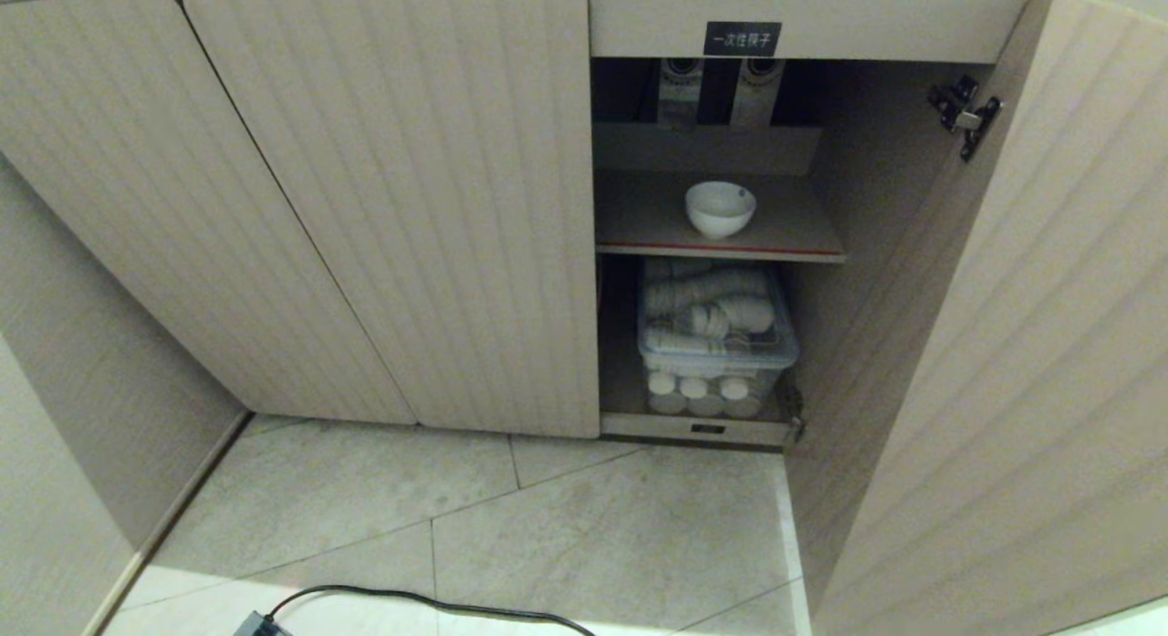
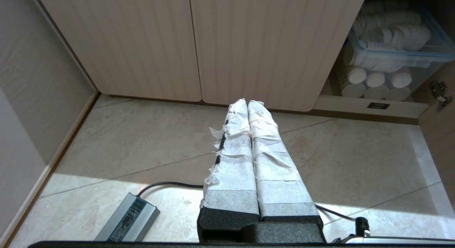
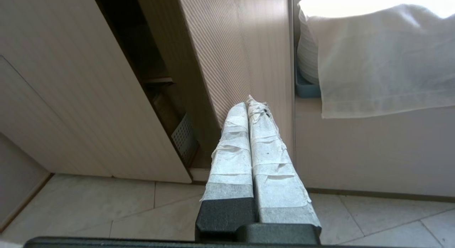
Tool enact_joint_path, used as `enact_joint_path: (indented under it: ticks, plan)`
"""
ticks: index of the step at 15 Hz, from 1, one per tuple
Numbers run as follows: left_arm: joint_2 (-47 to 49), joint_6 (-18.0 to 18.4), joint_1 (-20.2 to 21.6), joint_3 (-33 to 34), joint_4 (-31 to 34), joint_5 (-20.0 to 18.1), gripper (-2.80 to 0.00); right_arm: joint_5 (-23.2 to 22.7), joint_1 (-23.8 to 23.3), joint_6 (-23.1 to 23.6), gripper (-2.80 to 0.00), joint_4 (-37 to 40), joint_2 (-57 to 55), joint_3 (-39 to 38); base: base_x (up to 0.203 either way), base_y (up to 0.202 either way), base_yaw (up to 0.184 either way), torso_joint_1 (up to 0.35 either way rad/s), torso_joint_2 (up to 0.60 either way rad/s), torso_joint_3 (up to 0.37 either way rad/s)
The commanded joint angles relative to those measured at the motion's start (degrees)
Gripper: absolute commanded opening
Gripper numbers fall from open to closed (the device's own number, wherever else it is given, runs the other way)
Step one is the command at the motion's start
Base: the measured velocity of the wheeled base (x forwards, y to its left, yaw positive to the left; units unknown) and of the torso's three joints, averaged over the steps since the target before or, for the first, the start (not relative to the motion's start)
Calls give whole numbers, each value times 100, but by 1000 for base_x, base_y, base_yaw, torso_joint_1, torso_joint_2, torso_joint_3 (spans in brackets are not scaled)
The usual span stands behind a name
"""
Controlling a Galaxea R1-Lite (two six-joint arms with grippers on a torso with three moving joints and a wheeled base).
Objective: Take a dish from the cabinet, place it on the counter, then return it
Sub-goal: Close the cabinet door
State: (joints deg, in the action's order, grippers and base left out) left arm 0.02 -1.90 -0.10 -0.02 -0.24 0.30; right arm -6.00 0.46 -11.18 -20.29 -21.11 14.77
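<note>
The dish (image 1: 720,208), a small white bowl, stands upright on the red-edged upper shelf (image 1: 721,249) of the cabinet (image 1: 411,207), whose right door (image 1: 1004,362) hangs wide open. Neither arm shows in the head view. My left gripper (image 2: 247,103) is shut and empty, low over the floor in front of the closed doors. My right gripper (image 3: 247,103) is shut and empty too, its taped tips close to the open door's outer edge (image 3: 227,63). The counter is out of view.
Below the shelf a clear plastic bin (image 1: 716,339) holds white cups and lids. A black cable (image 1: 429,601) and a grey power adapter (image 2: 128,222) lie on the tiled floor. A white cloth (image 3: 384,59) covers stacked plates beside the open door. A beige wall (image 1: 82,417) closes the left side.
</note>
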Motion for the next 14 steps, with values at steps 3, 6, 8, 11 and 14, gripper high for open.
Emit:
enact_joint_path:
  ticks: [3,6,8,11,14]
  plan:
    - [-2,-3,1,-3,-2,5,-280,-15,32,-86,-280,-14,-408,35,0,0,0,0,0,0]
    - [-2,-3,1,2,-2,5,-280,-15,173,-87,-280,-19,-631,69,0,0,0,0,0,0]
    - [-2,-3,1,1,-2,2,-280,-15,210,-86,-280,-25,-750,83,0,0,0,0,0,0]
    - [-2,-11,1,-6,-2,5,-280,-15,217,-124,-280,-19,-982,171,0,0,0,0,0,0]
    - [-2,-3,1,-6,-2,5,-280,-15,221,-209,-280,-22,-1185,271,0,0,0,0,0,0]
